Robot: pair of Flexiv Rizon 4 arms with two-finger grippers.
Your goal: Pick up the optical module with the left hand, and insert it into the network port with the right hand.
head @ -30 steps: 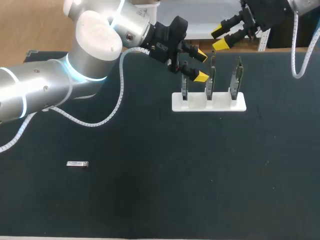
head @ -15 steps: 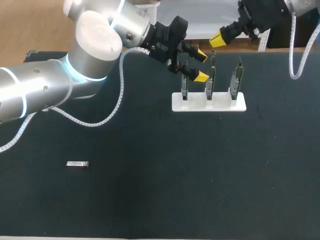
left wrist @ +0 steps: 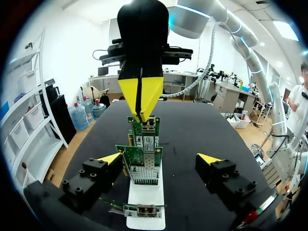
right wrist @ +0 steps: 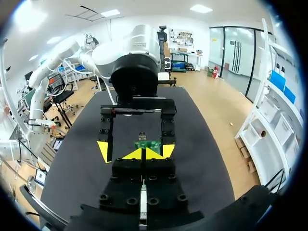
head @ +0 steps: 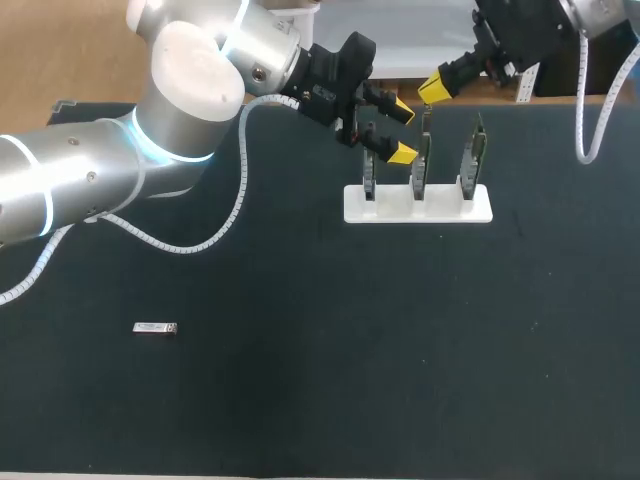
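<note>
From my station the black tabletop (head: 320, 400) fills nearly the whole head view, a matte dark sheet running flat to its edges. My left arm (head: 90, 180) is the biggest thing over it, a grey and white bulk coming in from the left and reaching across to the far middle. Its left jaws are released, the two yellow tips standing well apart with nothing gripped, and they hover at the left end of the card row. My right arm (head: 540, 25) enters at the far right corner. Its right jaws are clenched, yellow tips pressed together on nothing, and in the left wrist view they hang just above the farther cards, though I cannot tell whether they touch one. Below both sits a white holder (head: 445, 208) on the tabletop, carrying three upright green network cards (head: 420, 160) in a row. The optical module (head: 155, 328), a small silvery piece, lies flat on the tabletop toward the near left, well apart from the holder and from both jaws.
</note>
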